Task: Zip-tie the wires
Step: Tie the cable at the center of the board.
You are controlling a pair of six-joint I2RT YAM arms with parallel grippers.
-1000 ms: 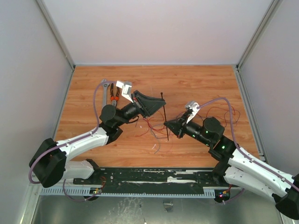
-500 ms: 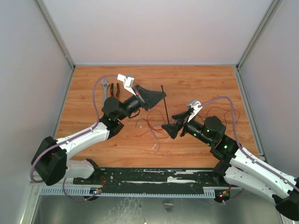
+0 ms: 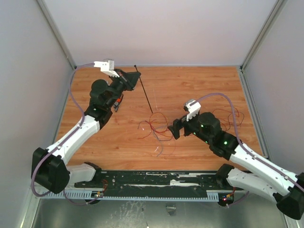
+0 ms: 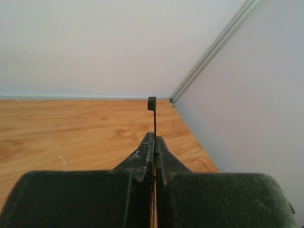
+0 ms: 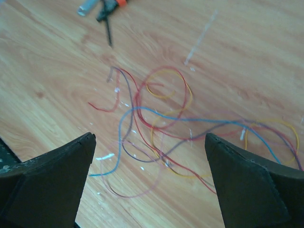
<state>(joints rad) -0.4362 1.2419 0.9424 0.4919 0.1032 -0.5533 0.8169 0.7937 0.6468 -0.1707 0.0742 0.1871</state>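
Observation:
My left gripper [image 3: 129, 80] is raised over the table's back left, shut on the zip tie [image 3: 145, 92], a thin dark strip slanting down towards the table's middle. In the left wrist view the jaws [image 4: 155, 140] pinch the strip and its small head [image 4: 152, 103] sticks out above them. The wires [image 3: 156, 129], thin red, maroon, blue and yellow strands, lie loose at mid-table. My right gripper [image 3: 175, 129] hangs open just right of them. From the right wrist, the tangle [image 5: 161, 123] spreads on the wood below the open right gripper [image 5: 149, 142], untouched.
Orange-handled pliers [image 3: 118, 99] lie at the back left, partly hidden under the left arm, and show at the right wrist view's top edge [image 5: 111, 4]. More thin wire loops [image 3: 232, 114] lie behind the right arm. Grey walls enclose the table on three sides.
The right gripper opened and let go of the zip tie, then drew back beside the wires. The left gripper closed on the strip and carried it up to the back left.

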